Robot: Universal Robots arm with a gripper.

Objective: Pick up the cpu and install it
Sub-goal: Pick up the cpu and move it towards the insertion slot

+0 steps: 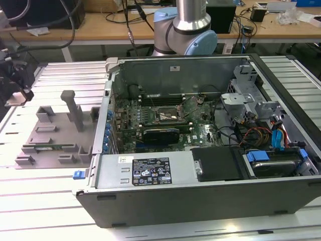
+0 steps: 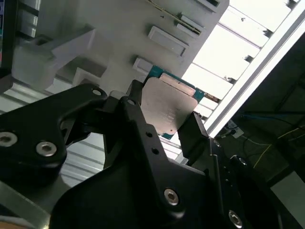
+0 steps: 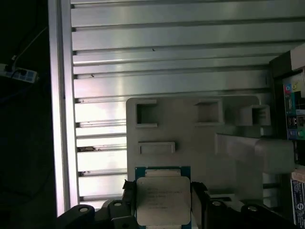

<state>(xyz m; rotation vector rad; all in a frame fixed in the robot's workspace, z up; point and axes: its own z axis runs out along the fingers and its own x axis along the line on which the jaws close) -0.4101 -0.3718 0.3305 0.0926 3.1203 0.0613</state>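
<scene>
The cpu (image 2: 167, 107) is a small flat square chip with a dull silver-grey top and a green rim, and my gripper (image 2: 164, 118) is shut on it. Black fingers (image 2: 135, 101) press its two opposite edges. The first wrist view shows the cpu (image 3: 162, 198) in the gripper (image 3: 163, 202) over the near edge of the grey plastic tray (image 3: 200, 143). In the exterior view the gripper (image 1: 19, 85) hangs in the air at the far left, above and left of the tray (image 1: 50, 138). The dark square socket (image 1: 169, 116) lies on the motherboard inside the open computer case, well to the right.
The open computer case (image 1: 200, 196) fills the middle and right of the exterior view, with a black card (image 1: 161, 134), cables and drive bays inside. A tall grey post (image 1: 72, 109) stands on the tray. The slatted metal table (image 1: 45, 201) runs all around. The arm's base (image 1: 188, 30) stands behind the case.
</scene>
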